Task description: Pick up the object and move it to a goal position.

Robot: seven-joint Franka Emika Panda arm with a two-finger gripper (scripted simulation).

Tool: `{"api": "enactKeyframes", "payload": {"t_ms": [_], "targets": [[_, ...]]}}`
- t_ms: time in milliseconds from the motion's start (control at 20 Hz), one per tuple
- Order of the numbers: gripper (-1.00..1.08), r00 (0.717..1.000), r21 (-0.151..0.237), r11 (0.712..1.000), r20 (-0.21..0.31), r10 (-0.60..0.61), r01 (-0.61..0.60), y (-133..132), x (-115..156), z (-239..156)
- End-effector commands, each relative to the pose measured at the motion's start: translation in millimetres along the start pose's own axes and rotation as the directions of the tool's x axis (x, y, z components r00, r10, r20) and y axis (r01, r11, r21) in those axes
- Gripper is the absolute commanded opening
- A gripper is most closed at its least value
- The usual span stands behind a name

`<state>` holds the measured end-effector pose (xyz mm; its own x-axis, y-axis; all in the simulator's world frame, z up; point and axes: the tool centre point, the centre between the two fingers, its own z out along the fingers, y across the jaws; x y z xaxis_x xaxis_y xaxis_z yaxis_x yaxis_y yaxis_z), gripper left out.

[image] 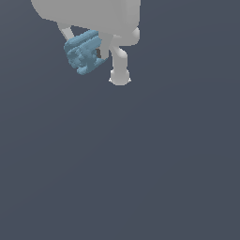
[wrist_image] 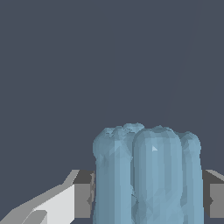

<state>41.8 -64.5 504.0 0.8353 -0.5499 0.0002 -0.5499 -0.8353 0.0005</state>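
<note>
The object [image: 83, 52] is a light-blue knobbly chunk with a small dark spot, held high in the exterior view just under the white hand. My gripper [image: 93, 56] is shut on it, one thin finger [image: 67, 33] on its left and the other finger [image: 119, 70] on its right. In the wrist view the object [wrist_image: 148, 175] fills the space between the two grey pads [wrist_image: 83, 194], touching both. My gripper [wrist_image: 148, 199] shows only its finger ends there. No goal marker is visible.
Plain dark grey ground fills the rest of both views. The white body of the arm [image: 89, 11] covers the upper edge of the exterior view.
</note>
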Motion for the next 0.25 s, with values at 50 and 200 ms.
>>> {"api": "enactKeyframes", "payload": {"t_ms": [50, 200], "targets": [[-1.0, 1.0, 0.0, 1.0, 0.0, 0.0, 0.0, -0.5, 1.0, -2.5], [-1.0, 1.0, 0.0, 1.0, 0.0, 0.0, 0.0, -0.6, 1.2, -2.8]]}}
